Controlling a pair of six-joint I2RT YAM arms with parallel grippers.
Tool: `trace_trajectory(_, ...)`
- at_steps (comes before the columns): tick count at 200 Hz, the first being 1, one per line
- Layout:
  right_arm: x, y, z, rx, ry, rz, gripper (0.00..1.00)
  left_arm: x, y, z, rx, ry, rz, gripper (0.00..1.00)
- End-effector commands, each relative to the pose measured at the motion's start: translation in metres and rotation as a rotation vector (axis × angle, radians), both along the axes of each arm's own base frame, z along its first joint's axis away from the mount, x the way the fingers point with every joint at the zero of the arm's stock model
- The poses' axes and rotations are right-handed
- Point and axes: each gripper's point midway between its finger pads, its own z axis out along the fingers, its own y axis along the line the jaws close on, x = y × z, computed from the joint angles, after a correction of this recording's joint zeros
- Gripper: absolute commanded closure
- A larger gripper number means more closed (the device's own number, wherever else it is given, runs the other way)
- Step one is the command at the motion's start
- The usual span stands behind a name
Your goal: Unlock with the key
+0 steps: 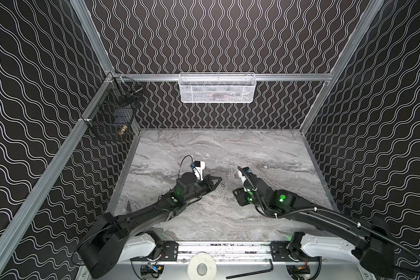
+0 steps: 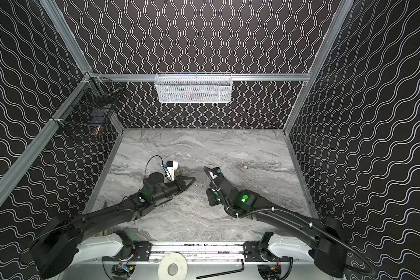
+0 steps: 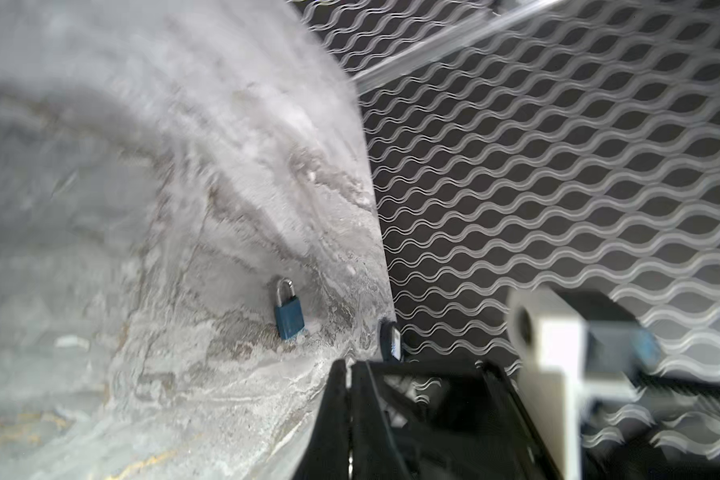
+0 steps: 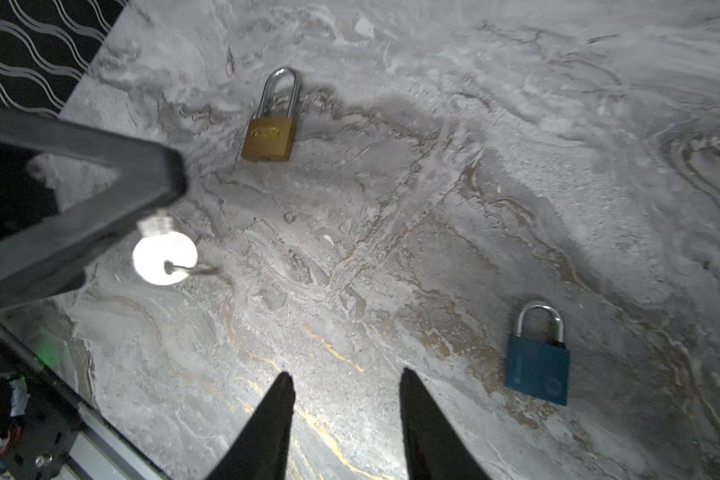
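The right hand (image 4: pixel 346 384) hangs open over the bench (image 4: pixel 433 208), with the blue padlock (image 4: pixel 537 365) lying flat near it. Farther on, the left hand (image 4: pixel 171 187) is closed on the key (image 4: pixel 165 257). The brass padlock (image 4: pixel 269 133) lies flat beyond.

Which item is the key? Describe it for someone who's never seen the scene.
Over the grey marble table, find the black left gripper. The key sticks out of its shut tip: small, bright silver, with a round head and a wire ring. Its neighbours, the brass padlock and the blue padlock, are larger, coloured and lie flat.
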Motion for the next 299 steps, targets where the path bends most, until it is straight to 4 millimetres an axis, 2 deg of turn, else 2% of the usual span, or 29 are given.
trace_trajectory(1,0.004,0.017,0.038,0.247,-0.084,0.059,0.49,-0.008,0.003,0.008,0.152,-0.246,-0.085,1.0)
trace_trajectory(24,0.0,0.021,0.068,0.415,-0.16,0.126,0.44,-0.017,0.002,0.015,0.156,-0.35,-0.136,1.0)
trace_trajectory(54,-0.014,0.042,0.087,0.51,-0.167,0.289,0.44,-0.03,-0.007,0.036,0.02,-0.447,-0.2,1.0)
trace_trajectory(83,-0.022,0.061,0.079,0.507,-0.096,0.387,0.47,-0.033,-0.01,0.053,-0.09,-0.491,-0.203,1.0)
trace_trajectory(133,-0.017,0.058,0.068,0.492,-0.09,0.348,0.52,-0.036,-0.012,0.061,-0.144,-0.495,-0.222,1.0)
trace_trajectory(173,-0.016,0.061,0.075,0.503,-0.116,0.367,0.55,-0.038,-0.014,0.062,-0.163,-0.493,-0.243,1.0)
trace_trajectory(205,-0.014,0.061,0.077,0.497,-0.121,0.364,0.69,-0.04,-0.015,0.066,-0.186,-0.497,-0.256,1.0)
trace_trajectory(224,-0.015,0.061,0.077,0.492,-0.12,0.364,0.71,-0.039,-0.015,0.065,-0.184,-0.495,-0.255,1.0)
trace_trajectory(240,-0.016,0.06,0.076,0.493,-0.121,0.367,0.76,-0.04,-0.014,0.066,-0.186,-0.497,-0.257,1.0)
trace_trajectory(299,-0.018,0.063,0.081,0.508,-0.124,0.386,0.83,-0.04,-0.015,0.068,-0.209,-0.503,-0.268,1.0)
